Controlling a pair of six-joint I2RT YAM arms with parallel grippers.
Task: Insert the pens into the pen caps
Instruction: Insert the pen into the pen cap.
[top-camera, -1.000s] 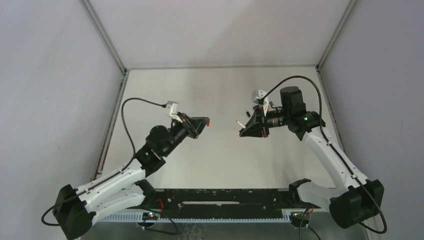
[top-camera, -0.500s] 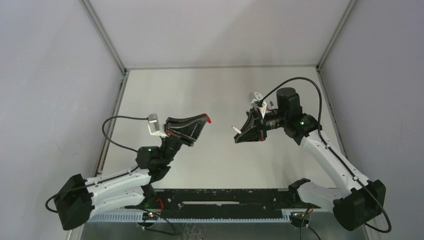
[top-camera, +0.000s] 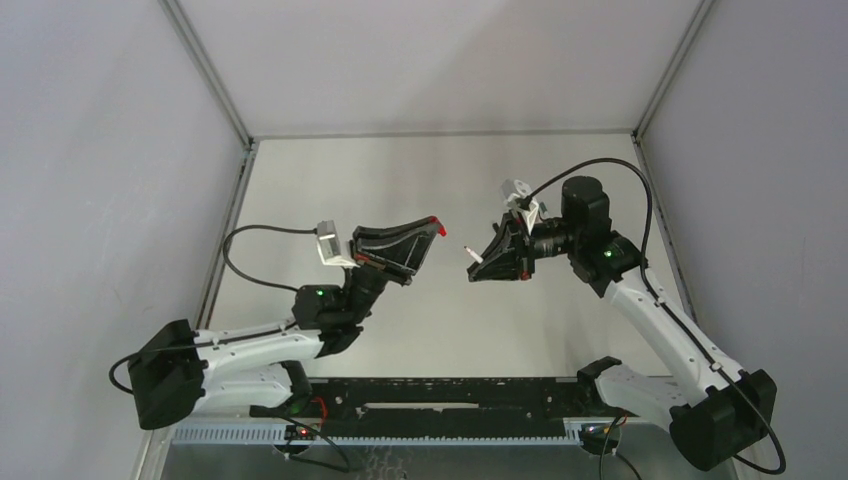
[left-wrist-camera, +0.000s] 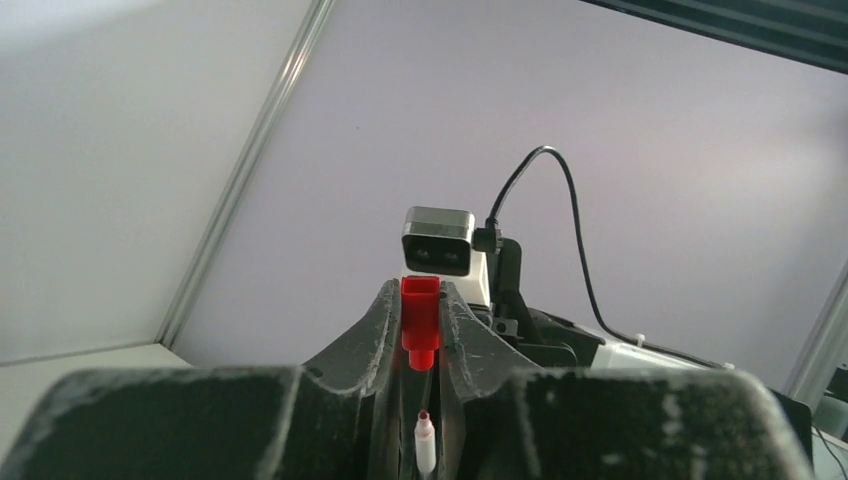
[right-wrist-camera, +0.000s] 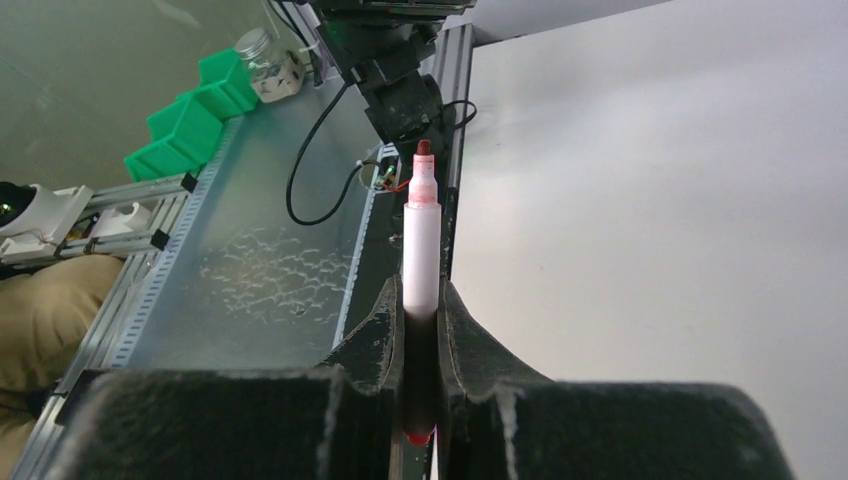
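Pinching a red pen cap, the left hand faces the right hand, which clamps a white red-tipped pen, both raised above the counter.

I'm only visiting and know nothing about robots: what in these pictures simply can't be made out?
The pen: in the right wrist view its rear end is lost in the dark gap inside the right gripper; in the top view only its tip shows past that gripper.
The red cap in the left gripper: the left wrist view does not show which end is open; in the top view it is too small.
The other pens and caps: in no view.
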